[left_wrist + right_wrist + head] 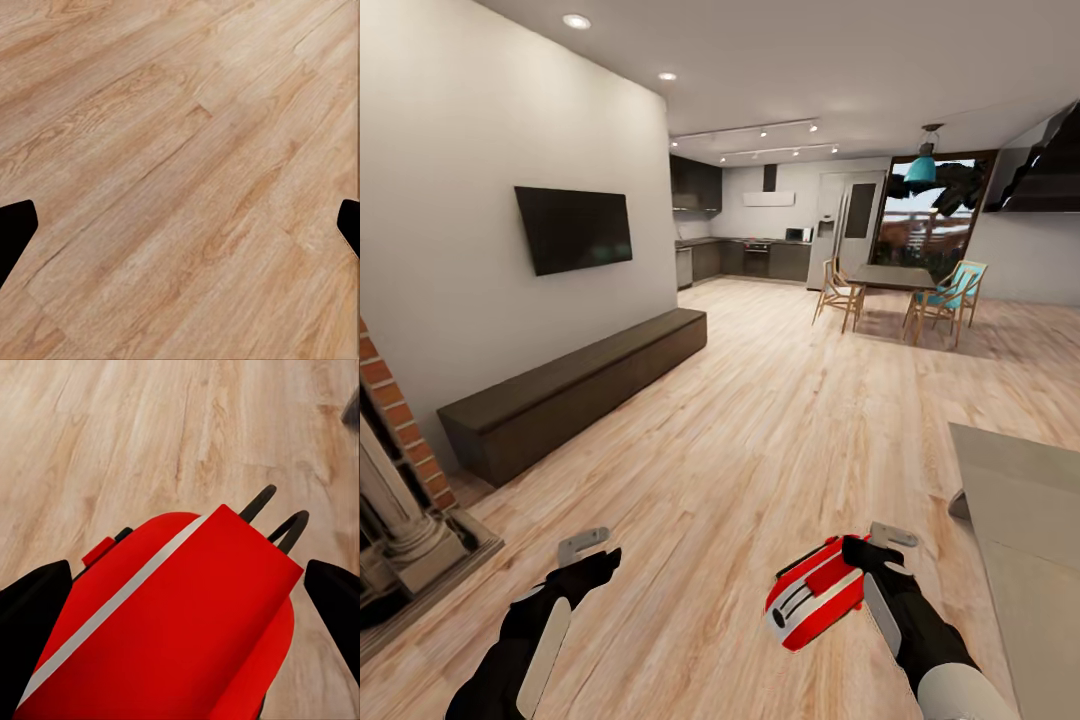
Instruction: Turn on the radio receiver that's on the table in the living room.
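Note:
The radio receiver (815,592), glossy red with a white band and white end panel, hangs above the wooden floor at the lower middle of the head view. My right gripper (872,548) is shut on it from the right. In the right wrist view the red radio receiver (172,637) sits between the two dark fingers (34,615), with two black loops at its far end. The grey table (1025,530) shows its corner at the right edge, just right of my right arm. My left gripper (593,557) hangs open over bare floor, its fingertips (15,232) wide apart.
A long dark bench cabinet (575,385) runs along the left wall under a black TV (573,228). A brick fireplace (395,470) stands at the near left. A dining table with wooden chairs (895,282) and a kitchen lie far back. Open wooden floor stretches ahead.

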Tool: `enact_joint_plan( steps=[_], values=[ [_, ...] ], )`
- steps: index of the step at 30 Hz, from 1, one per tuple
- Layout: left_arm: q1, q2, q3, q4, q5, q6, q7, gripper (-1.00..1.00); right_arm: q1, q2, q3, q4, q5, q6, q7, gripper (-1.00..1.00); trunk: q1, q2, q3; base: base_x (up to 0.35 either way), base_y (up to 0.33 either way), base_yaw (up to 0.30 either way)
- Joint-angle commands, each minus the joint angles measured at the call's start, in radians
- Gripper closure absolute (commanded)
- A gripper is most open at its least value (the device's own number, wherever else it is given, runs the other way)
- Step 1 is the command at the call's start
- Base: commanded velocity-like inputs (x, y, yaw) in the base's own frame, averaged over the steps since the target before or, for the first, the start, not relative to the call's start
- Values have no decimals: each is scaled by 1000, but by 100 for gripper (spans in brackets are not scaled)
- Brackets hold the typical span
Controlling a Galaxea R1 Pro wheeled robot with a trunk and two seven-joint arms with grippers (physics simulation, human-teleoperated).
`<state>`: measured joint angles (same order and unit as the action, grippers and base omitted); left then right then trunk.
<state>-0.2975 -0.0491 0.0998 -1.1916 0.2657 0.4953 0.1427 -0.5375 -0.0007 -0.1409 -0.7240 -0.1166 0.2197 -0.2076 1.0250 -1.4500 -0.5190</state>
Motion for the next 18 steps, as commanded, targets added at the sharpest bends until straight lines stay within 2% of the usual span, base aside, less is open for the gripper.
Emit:
enact_joint_plan(
  steps=[1, 6, 12, 14, 16, 18],
  values=[
    [0, 0, 0, 0, 0, -1, 0, -100, 0, 0, -18, 0, -3, 0, -2, 100, 0, 0, 0, 172, -86, 0],
    [0, -1, 0, 0, 2, -48, -1, -100, 0, 1, -50, 0, -4, 0, -4, 100, 0, 0, 0, 58, -29, 0],
    [0, -1, 1, -4, 2, -59, 2, -100, 0, 1, -62, 0, -7, 1, 3, 100, 0, 0, 0, 3, -2, 0],
    [0, 0, 1, -5, 1, -59, 2, -100, 0, 1, -76, 0, -8, 1, 6, 100, 0, 0, 0, 0, 0, 0],
    [0, 0, 1, -5, 1, -59, 2, -100, 0, 1, -117, 0, -14, 2, 8, 100, 0, 0, 0, 0, 0, 0],
    [0, 0, 3, -5, 2, -59, 3, -100, -1, 1, -196, 0, -56, 3, 9, 100, 0, 0, 0, 0, 0, 0]
  ],
)
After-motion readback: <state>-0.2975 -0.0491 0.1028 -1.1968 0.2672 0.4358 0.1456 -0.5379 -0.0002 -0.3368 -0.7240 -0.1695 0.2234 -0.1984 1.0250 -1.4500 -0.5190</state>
